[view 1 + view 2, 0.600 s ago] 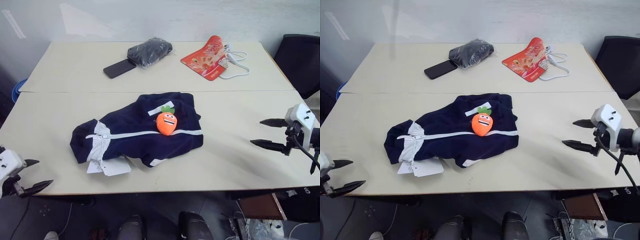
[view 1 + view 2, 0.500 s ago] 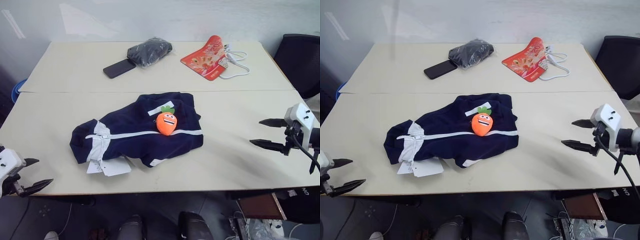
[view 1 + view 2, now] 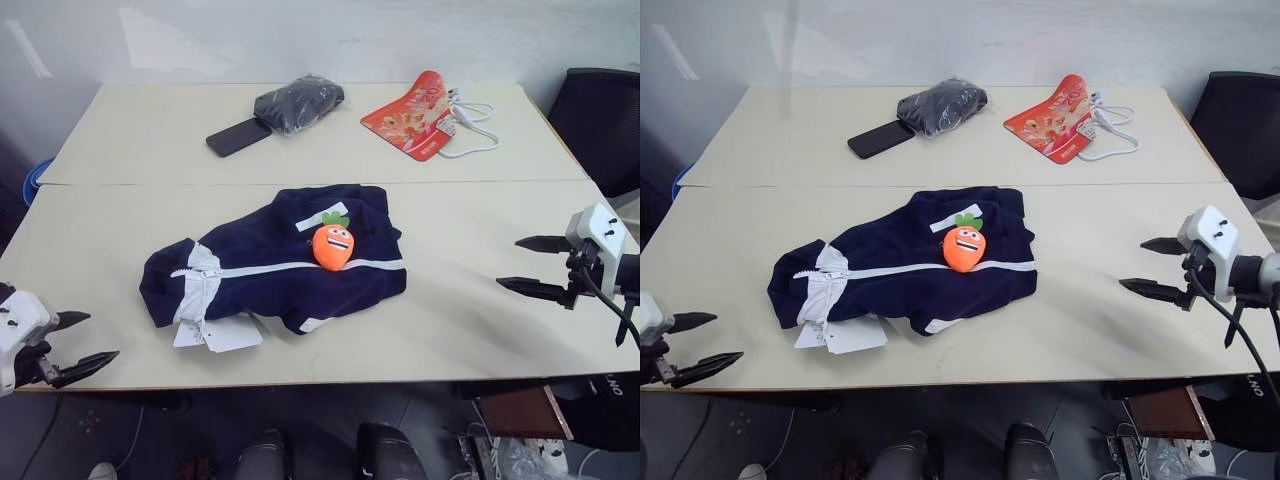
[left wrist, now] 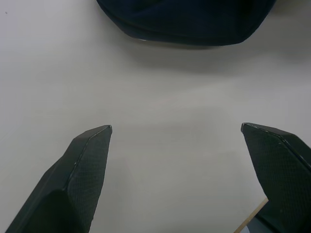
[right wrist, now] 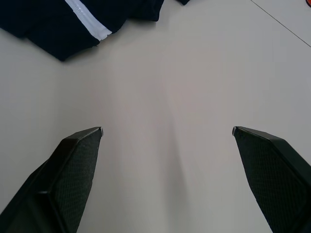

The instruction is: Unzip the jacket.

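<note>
Head cam: jacket (image 3: 275, 270) lies mid counter (image 3: 470, 330), zipped, orange carrot toy (image 3: 333, 245) on top. Left claw (image 3: 82, 343) & right claw (image 3: 527, 265) released, well apart from it.
L wrist: jacket hem ahead.
R wrist: white stripe ahead.

No text, label or number can be read on anything here.

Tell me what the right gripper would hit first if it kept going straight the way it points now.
Probably bare table first, since the open right gripper tilts down toward it. Beyond that lies the jacket's near hem with its white stripe. Depth is hard to judge, so this is tentative.
</note>
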You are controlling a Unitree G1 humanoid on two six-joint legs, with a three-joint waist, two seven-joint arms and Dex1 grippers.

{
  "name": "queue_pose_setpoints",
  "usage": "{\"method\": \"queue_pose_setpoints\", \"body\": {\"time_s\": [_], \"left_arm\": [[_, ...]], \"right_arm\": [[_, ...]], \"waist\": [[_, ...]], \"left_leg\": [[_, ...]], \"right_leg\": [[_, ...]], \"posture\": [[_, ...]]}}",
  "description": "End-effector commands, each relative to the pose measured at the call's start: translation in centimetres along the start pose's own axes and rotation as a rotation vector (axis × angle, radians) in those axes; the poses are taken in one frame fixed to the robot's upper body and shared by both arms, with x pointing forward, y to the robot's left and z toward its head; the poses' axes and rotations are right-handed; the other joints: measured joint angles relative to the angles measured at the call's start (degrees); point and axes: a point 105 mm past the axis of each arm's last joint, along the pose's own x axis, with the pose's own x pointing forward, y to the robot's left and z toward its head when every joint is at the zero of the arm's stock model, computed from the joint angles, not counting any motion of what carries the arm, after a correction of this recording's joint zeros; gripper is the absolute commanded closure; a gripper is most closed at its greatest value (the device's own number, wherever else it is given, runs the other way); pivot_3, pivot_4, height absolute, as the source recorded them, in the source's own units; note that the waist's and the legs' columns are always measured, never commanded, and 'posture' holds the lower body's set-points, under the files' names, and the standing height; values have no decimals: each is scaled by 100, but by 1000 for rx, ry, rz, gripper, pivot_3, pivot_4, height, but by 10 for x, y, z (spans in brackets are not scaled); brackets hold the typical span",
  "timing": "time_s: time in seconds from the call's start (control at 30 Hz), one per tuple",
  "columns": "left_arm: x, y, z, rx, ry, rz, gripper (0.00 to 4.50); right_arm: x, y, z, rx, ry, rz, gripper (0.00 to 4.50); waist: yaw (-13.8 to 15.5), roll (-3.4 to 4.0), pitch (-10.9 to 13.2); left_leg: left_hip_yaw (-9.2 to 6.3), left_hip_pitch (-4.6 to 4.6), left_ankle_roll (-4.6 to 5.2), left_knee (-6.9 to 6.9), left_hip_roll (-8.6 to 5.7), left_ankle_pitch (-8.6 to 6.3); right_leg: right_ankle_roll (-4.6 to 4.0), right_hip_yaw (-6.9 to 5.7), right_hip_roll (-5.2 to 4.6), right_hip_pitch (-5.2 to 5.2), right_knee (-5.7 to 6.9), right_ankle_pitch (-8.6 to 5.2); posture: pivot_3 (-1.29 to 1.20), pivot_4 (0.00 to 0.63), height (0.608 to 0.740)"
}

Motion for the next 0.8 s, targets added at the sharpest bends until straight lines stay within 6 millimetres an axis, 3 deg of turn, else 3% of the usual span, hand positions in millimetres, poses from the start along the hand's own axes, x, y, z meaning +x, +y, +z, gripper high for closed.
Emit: {"method": "queue_pose_setpoints", "body": {"time_s": [0.03,0.3,0.5,0.57,0.63,0.73,0.8], "left_arm": [[-6,2,13,-3,-52,1,0],[-3,-2,21,-36,-94,-22,0],[-5,-3,43,-77,-190,-40,0],[-5,-8,61,-85,-245,-78,0],[-5,-20,93,-79,-331,-171,0],[0,-40,134,-29,-432,-298,0],[5,-49,149,2,-450,-338,0]], "right_arm": [[-3,1,12,-2,-42,13,16],[-4,1,13,10,-47,18,16],[-4,2,21,6,-66,21,16],[-1,5,34,-7,-98,34,16],[8,21,58,-24,-160,108,16],[31,48,90,-60,-252,199,16],[46,58,102,-68,-286,218,16]], "waist": [[1,0,0],[0,0,0],[4,0,0],[0,0,0],[3,0,0],[7,-1,0],[7,-1,-1]], "left_leg": [[0,0,0,0,0,0],[0,0,0,0,1,0],[-1,0,0,1,1,0],[-1,0,0,2,2,0],[-6,0,0,2,6,0],[-49,0,0,9,26,0],[-56,1,-2,11,16,0]], "right_leg": [[0,0,0,0,0,0],[0,1,0,0,0,0],[0,1,0,0,2,0],[0,3,-1,0,2,0],[0,4,-1,0,5,0],[0,8,0,0,9,0],[0,8,1,1,13,0]], "posture": [[0,150,740],[0,150,740],[0,150,740],[0,150,740],[0,150,740],[0,150,740],[0,150,740]]}}
